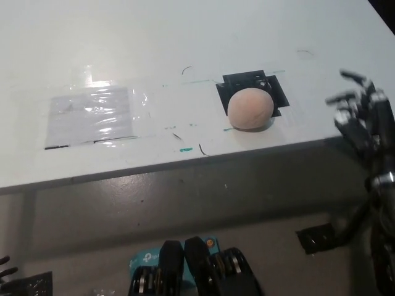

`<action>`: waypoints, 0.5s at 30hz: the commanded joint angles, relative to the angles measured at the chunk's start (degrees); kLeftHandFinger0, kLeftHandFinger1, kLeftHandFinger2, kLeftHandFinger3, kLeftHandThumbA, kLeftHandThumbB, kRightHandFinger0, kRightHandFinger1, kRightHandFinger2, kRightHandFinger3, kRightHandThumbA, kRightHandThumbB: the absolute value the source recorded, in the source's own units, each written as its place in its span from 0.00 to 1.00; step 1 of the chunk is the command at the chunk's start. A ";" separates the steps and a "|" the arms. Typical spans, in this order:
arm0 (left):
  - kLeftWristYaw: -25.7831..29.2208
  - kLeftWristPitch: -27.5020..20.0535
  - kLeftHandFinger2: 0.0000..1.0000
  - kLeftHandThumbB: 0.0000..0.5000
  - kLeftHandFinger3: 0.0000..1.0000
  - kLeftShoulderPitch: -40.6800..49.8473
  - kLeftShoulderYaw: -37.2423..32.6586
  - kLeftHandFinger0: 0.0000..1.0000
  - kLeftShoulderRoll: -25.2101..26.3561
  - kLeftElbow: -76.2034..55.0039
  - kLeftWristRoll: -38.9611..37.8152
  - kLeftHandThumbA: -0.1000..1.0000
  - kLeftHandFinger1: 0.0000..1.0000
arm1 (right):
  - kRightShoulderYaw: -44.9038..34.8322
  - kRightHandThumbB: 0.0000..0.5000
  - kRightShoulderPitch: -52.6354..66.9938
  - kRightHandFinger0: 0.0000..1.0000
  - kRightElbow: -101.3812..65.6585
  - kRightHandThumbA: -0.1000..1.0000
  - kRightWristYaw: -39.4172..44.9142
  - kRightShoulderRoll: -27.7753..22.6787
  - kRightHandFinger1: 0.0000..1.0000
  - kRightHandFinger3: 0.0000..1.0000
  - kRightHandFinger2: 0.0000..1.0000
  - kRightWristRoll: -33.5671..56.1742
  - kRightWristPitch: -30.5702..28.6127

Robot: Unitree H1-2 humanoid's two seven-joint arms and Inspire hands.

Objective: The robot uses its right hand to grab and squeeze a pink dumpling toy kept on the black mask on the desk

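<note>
A round pink dumpling toy (250,108) sits on a black mask patch (237,84) on the white desk (185,37), near the desk's front edge. My black right hand (361,114) hovers at the right, beside the desk's front edge and well to the right of the toy, open with its fingers spread and nothing in it. Only the fingertips of my left hand (6,268) show at the bottom left corner, below the desk edge.
A shiny clear plastic sheet (92,117) is taped flat on the desk at the left. Small pen marks dot the desk surface. Below the front edge lies grey floor with a black tape piece (318,239).
</note>
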 commanded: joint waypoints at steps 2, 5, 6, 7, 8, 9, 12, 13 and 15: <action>-1.28 -0.02 0.82 0.18 0.88 -0.72 0.52 0.70 1.12 -0.88 -1.07 1.00 0.73 | 3.50 0.57 -8.21 0.17 0.55 0.20 0.22 -0.30 0.18 0.80 0.43 -4.29 -0.43; -0.62 0.94 0.81 0.16 0.89 -0.78 0.43 0.67 0.95 -1.80 -0.59 1.00 0.71 | 6.48 0.55 -11.04 0.19 3.74 0.16 0.89 -0.60 0.25 0.80 0.48 -6.35 -1.42; -0.68 0.98 0.80 0.17 0.89 -0.88 0.45 0.67 0.93 -1.64 -0.67 1.00 0.71 | 7.75 0.55 -11.99 0.21 4.75 0.16 1.72 -0.65 0.27 0.80 0.49 -6.76 -0.82; -0.69 0.99 0.80 0.16 0.89 -0.88 0.45 0.67 0.92 -1.65 -0.66 1.00 0.71 | 7.92 0.55 -12.04 0.22 4.84 0.16 1.58 -0.75 0.28 0.80 0.49 -6.69 -0.85; -0.63 1.06 0.79 0.16 0.85 -0.98 0.55 0.69 0.82 -1.52 -0.76 1.00 0.71 | 10.35 0.59 -13.56 0.59 7.55 0.22 2.94 -1.35 0.75 0.95 0.84 -8.40 -0.73; -0.53 1.18 0.78 0.16 0.84 -1.02 0.73 0.68 0.66 -1.58 -0.92 1.00 0.71 | 11.88 0.61 -14.64 0.68 9.34 0.23 3.85 -1.64 0.88 0.97 0.93 -9.14 -0.34; -0.40 2.07 0.81 0.13 0.86 -1.49 0.51 0.68 0.63 -2.01 -0.90 1.00 0.72 | 18.72 0.86 -18.97 1.00 13.33 0.58 8.66 -3.71 1.00 1.00 1.00 -14.77 8.60; -0.37 2.11 0.81 0.13 0.87 -1.49 0.52 0.68 0.62 -2.04 -0.90 1.00 0.72 | 19.27 0.88 -19.26 1.00 13.59 0.58 8.74 -3.88 1.00 1.00 1.00 -14.81 9.16; -0.57 1.95 0.82 0.13 0.88 -1.55 0.72 0.69 0.57 -1.90 -1.03 1.00 0.73 | 21.87 0.99 -20.88 1.00 16.09 0.65 8.51 -3.96 1.00 1.00 1.00 -16.94 10.32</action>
